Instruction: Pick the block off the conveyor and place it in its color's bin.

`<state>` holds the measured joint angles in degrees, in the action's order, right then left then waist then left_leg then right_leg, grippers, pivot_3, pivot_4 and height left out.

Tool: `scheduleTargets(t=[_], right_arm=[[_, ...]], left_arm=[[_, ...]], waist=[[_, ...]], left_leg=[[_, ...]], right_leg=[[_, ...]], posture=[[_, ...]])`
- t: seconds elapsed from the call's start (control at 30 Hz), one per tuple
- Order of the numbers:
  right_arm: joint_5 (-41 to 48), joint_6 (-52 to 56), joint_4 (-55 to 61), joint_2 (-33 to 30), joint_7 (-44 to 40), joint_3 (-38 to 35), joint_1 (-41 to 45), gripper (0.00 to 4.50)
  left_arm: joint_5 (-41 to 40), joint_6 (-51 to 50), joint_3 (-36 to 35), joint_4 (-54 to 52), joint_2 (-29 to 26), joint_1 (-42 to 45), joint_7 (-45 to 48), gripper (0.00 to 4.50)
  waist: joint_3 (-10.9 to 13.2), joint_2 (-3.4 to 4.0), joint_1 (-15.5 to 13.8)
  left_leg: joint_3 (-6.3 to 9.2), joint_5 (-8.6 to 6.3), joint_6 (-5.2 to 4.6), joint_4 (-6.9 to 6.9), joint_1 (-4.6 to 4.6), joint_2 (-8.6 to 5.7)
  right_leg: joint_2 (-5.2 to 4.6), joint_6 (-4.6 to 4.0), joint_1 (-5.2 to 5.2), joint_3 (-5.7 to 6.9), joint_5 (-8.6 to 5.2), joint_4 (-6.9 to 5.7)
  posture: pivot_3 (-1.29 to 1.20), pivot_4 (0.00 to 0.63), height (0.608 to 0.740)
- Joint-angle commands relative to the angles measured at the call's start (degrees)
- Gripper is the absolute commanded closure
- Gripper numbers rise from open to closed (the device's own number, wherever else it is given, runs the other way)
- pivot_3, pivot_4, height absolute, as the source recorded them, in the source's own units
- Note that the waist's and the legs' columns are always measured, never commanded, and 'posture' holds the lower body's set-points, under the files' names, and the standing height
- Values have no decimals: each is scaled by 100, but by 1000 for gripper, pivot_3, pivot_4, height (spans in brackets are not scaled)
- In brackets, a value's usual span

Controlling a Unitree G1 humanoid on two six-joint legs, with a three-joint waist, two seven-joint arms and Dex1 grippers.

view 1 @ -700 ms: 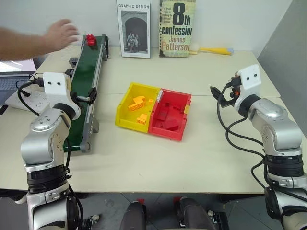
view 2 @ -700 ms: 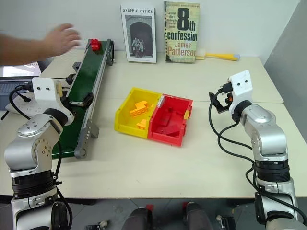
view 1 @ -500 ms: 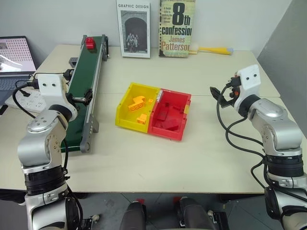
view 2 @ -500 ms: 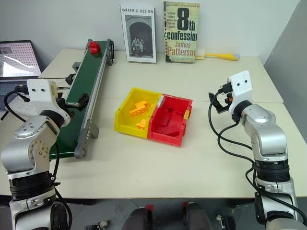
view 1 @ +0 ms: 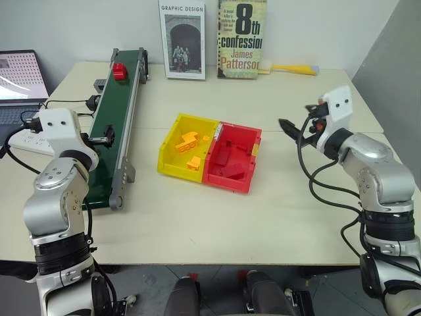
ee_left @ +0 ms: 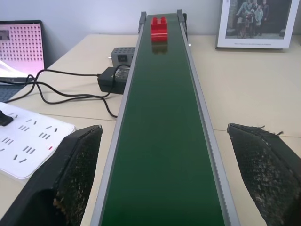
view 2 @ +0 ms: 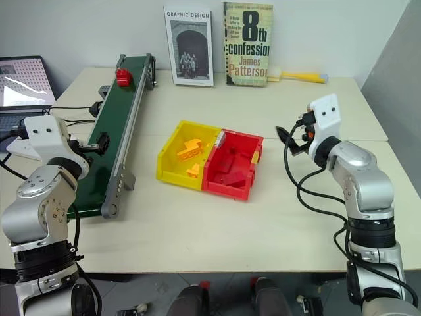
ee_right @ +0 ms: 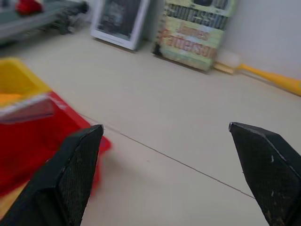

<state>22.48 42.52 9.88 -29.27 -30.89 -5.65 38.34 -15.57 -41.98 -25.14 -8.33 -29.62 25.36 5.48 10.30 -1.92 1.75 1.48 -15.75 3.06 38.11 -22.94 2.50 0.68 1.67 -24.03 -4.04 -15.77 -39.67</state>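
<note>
A: Gone from the far end of the conveyor [view 1: 117,125] is the person's hand that reached over it a moment ago; the block [view 1: 118,71] now sits a little nearer along the belt. Left arm has drawn back toward the belt's near end, and the right gripper [view 1: 289,126] has swung in toward the bins.

B: Left gripper [ee_left: 164,179] state?

A: Spread wide, nothing in it, one finger to either side of the belt, looking straight up its length. The block [ee_left: 159,29] is well up the belt near the far end, studs up, centred between the grey rails.

B: And the right?

A: Also spread and empty (its wrist view shows bare tabletop [ee_right: 178,155] between the fingers), hovering beside the red bin [view 1: 233,160], apart from it.

B: So how to do the pick well?

A: My judgement: hold the left gripper low and centred on the belt, and close only once the brick is squarely between the pads. It's small, so a late or skewed close would likely nudge it against a rail or tip it.

B: Then the drop?

A: Carry it clear over the yellow bin [view 1: 188,146], which is joined on the conveyor side, and release above the red one. A release too soon would put it among the yellow bricks.
</note>
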Motion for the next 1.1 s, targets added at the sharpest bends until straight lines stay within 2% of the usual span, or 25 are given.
scheduleTargets(t=[0.03, 0.2, 0.33, 1.1], right_arm=[[875, 337, 506, -410, -1116, -21, 290, 0], [1736, 888, 774, -582, -1777, 12, 508, 0], [2088, 1139, 937, -612, -1942, 111, 669, 0], [2157, 1083, 1149, -666, -1735, 211, 717, 0]], left_arm=[[22, 159, -44, 62, -40, 155, -30, 42], [28, 197, -29, 222, -78, 218, 7, 42], [50, 206, -3, 368, -117, 286, 40, 42], [73, 71, 81, 764, -113, 548, -44, 42]], waist=[[0, 0, -4], [0, 0, -6], [0, 0, -6], [0, -1, -8]], left_leg=[[0, 0, 0, -1, -2, 0], [4, -1, -1, 0, -2, 0], [5, -1, -1, 0, 0, 0], [4, -1, -1, 0, -2, 1]], right_leg=[[0, 0, 0, 1, 0, 3], [-1, 0, 4, 4, 0, 9], [0, 0, 4, 5, 0, 6], [-1, 0, 2, 5, 0, 7]], posture=[[0, 150, 740], [0, 150, 740], [0, 150, 740], [0, 150, 740]])
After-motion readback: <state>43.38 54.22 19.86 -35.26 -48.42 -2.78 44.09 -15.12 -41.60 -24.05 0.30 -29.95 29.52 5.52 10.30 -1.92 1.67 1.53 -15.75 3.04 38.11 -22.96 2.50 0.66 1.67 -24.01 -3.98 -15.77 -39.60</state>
